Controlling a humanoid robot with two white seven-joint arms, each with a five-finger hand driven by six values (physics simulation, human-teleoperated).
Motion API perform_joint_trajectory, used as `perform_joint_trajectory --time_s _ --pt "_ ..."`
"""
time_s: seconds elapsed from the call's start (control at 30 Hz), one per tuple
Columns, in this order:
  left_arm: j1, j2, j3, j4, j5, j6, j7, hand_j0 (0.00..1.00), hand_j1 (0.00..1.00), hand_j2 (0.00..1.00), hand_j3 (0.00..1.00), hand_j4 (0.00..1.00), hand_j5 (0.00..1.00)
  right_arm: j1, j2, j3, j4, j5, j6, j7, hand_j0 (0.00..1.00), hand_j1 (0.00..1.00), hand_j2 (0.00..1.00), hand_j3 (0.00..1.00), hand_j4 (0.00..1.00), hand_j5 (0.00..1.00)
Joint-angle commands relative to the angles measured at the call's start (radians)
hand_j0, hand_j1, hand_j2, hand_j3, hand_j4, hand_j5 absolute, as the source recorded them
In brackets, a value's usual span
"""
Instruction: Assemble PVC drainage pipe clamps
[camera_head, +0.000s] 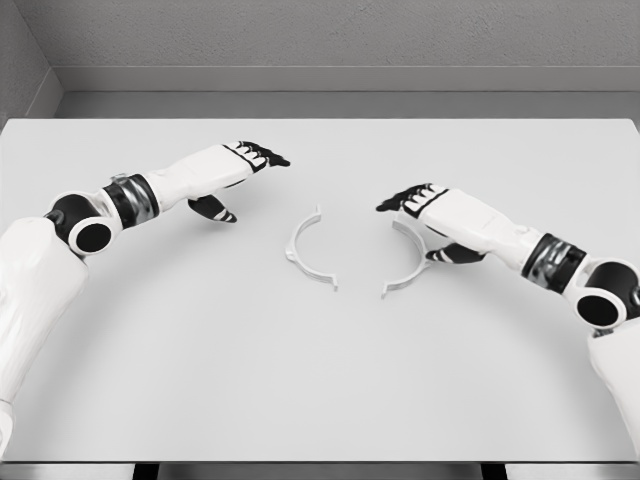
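Two white curved plastic clamp halves, left (305, 249) and right (412, 262), apart on grey table (200, 380). Left hand (245, 165) relaxed, empty; right hand (420, 200) released above right half. Best gripped low, then aligned flange to flange.

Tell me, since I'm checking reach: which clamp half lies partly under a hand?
The right clamp half; the right hand overlaps its upper end. The left clamp half lies uncovered.

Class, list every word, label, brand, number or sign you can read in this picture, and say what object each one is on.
None: no readable text appears anywhere.
The left clamp half, the right clamp half, the table, the left hand and the right hand all show plain, unmarked surfaces.
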Motion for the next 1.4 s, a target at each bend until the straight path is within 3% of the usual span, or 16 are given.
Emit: perform_joint_trajectory --time_s 0.0,0.3,1.37 --pt "0.000 0.001 0.001 0.001 0.007 0.002 0.001 1.00 1.00 1.00 1.00 1.00 1.00 0.000 -0.003 -0.014 -0.006 -0.011 0.003 -0.001 0.91 0.91 0.91 0.91 0.91 0.91" --pt "-0.003 0.001 0.001 0.001 0.007 0.002 0.001 1.00 1.00 1.00 1.00 1.00 1.00 0.034 -0.014 -0.008 -0.011 -0.004 0.003 -0.001 0.91 0.91 0.91 0.91 0.91 0.91" --pt "-0.023 0.021 0.007 0.011 0.009 0.002 0.001 1.00 1.00 1.00 1.00 1.00 1.00 0.017 -0.005 0.012 0.022 0.018 0.003 0.006 0.91 0.91 0.91 0.91 0.91 0.91"
